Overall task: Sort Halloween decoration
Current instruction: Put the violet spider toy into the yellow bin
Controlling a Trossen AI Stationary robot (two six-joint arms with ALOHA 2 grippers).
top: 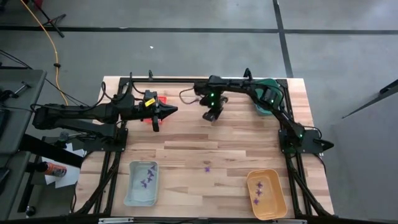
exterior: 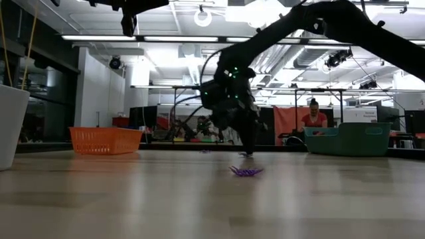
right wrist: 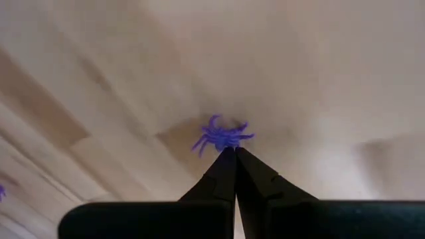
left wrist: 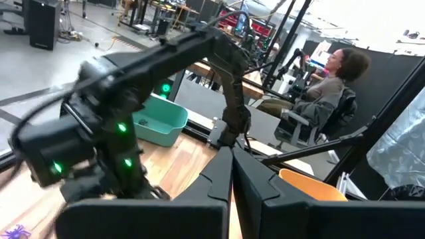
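Fingers pressed together, right gripper point(right wrist: 234, 151) hovers with a purple spider point(right wrist: 221, 137) lying just beyond its tips; left gripper point(top: 173, 111) waits farther off, also closed.

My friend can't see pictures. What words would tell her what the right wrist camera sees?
A tiny purple spider decoration lies on a pale wooden table, right at the tip of the right end effector, whose two dark fingers are shut together. Another purple piece peeks in at the picture's edge.

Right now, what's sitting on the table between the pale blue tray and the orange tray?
One tiny purple decoration lies between the pale blue tray and the orange tray, nothing else, seen in the high view.
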